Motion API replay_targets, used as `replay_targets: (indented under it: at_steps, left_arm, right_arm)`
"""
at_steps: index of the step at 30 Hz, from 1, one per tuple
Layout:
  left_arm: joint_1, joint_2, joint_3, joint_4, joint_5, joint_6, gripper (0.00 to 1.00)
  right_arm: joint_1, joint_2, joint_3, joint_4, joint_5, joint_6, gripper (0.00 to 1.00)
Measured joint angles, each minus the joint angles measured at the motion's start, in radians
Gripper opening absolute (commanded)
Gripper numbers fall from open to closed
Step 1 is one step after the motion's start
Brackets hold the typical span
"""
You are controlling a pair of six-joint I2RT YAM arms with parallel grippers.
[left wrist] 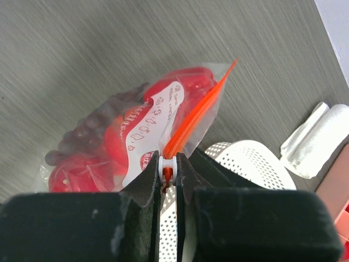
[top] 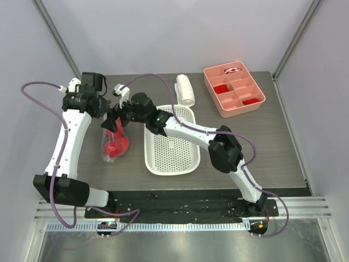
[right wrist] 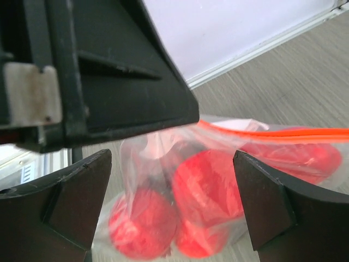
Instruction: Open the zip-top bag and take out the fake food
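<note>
**Status: Bag Pinched at Zip End, Contents Inside**

The zip-top bag (top: 115,146) is located at the left-centre of the grey surface (top: 272,147), just beside the left rim of the white basket (top: 170,171). Its mouth points up toward the two grippers, which meet above it. The fake food (right wrist: 207,188) is all inside the bag: several glossy red fruits, plus a dark grape bunch (left wrist: 87,130) seen in the left wrist view.

Left gripper (left wrist: 168,165): jaws pressed together on the bag's top edge, pinching a small white piece at the end of the orange zip strip (left wrist: 196,112). The strip runs away from the jaws straight (its two halves read as a single line).

Right gripper (right wrist: 172,164): jaws spread wide, one to each side of the bag's upper part. Whether either jaw touches the plastic cannot be told.

Other items: a rolled white towel (top: 185,89) lies just beyond the basket. A pink divided tray (top: 244,82) stands at the far right corner, well apart from the bag.
</note>
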Motion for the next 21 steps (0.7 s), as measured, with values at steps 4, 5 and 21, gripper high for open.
replay_targets:
  at_steps: [4, 5, 21]
  left_arm:
    - [0.0, 0.0, 0.009, -0.027, 0.032, -0.063, 0.0]
    - [0.0, 0.0, 0.009, -0.033, 0.038, -0.084, 0.0]
    - [-0.002, -0.108, 0.043, -0.156, -0.098, -0.163, 0.85]
  right_arm:
    - [0.011, 0.0, -0.02, 0.041, 0.038, -0.019, 0.95]
    - [0.013, 0.0, -0.025, 0.045, 0.053, -0.024, 0.92]
    - [0.058, 0.018, -0.129, 0.187, 0.209, -0.115, 0.01]
